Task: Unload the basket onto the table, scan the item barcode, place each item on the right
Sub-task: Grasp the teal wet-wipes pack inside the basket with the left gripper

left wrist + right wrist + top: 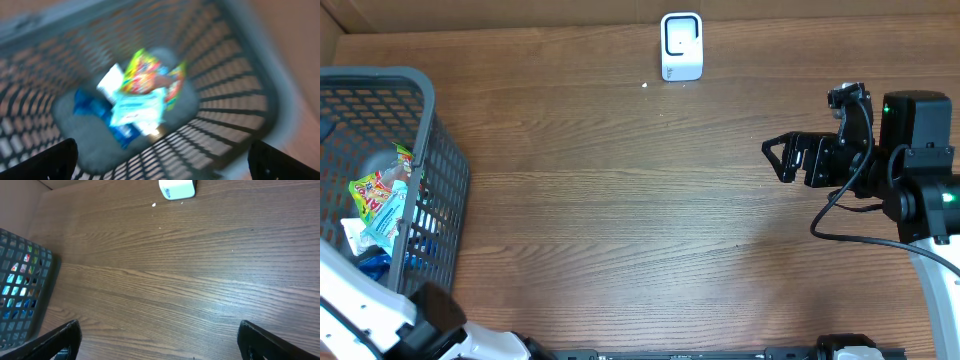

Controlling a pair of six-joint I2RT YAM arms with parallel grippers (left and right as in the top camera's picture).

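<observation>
Brown wood-grain table (620, 220) carries a grey plastic mesh basket (380, 75) at its left edge and a small white box-shaped barcode scanner (681, 45) standing at the middle of the far edge. The two are well apart, with bare wood between them.

Inside the basket lies a brightly printed snack packet in yellow, green and red (147, 77). It rests on the basket floor, overlapping a pale blue-and-white packet (135, 110). A dark blue wrapper (87, 105) lies just beside them. The left wrist view is blurred, so no print or barcode on any packet can be read.

The left gripper (162, 150) hangs above the basket's opening, looking down into it. Its two dark fingertips (65, 152) sit at the lower corners of that view, spread wide with nothing between them, so the pincer is open and empty. The packets lie below it, untouched.

The right gripper (775, 160) is near the right edge of the table, pointing towards the left edge. Its jaws also stand wide apart and hold nothing; its wrist view shows only bare wood between its black fingers (67, 335), with the scanner at the top of that view and the basket's corner at the left.
</observation>
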